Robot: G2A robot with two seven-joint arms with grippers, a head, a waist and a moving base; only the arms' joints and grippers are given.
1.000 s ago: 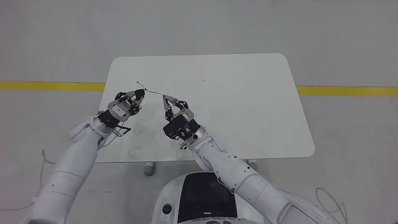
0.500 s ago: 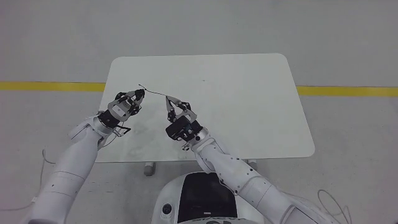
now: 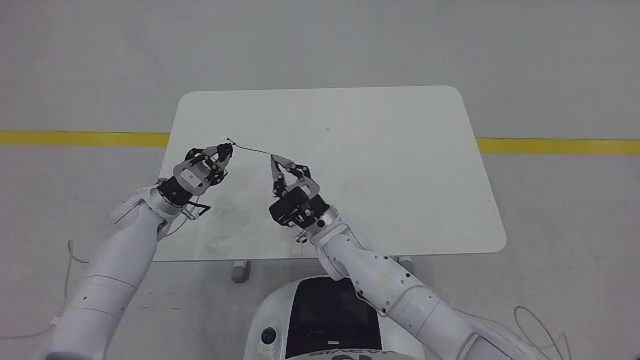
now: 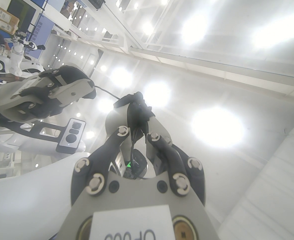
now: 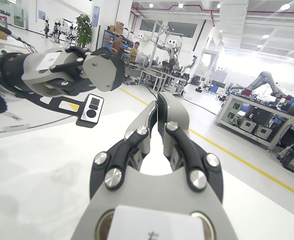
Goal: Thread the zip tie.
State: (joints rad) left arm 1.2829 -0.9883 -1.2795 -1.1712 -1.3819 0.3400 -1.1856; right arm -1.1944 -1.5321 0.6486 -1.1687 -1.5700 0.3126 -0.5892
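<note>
Top view: the zip tie appears as a thin black line a little left of the frame's centre, held in the air over the left part of the white table. It runs nearly straight between my two claws, one end at each.

The left claw, on the arm at the lower left of the frame, is closed on the tie's upper-left end. In the left wrist view its fingertips are pressed together on the black strip, and a further length trails down between them.

The right claw, on the arm rising from the bottom centre, is closed on the tie's lower-right end. In the right wrist view its fingers meet with no gap at the tips.

Progress, as I judge it: both ends are secured and the tie is off the table, and the strip has been passed through at the left claw, with the right claw drawing it through. Little of the threading is left to do: finishing the pull and letting go. The end at the left claw carries the head.
</note>
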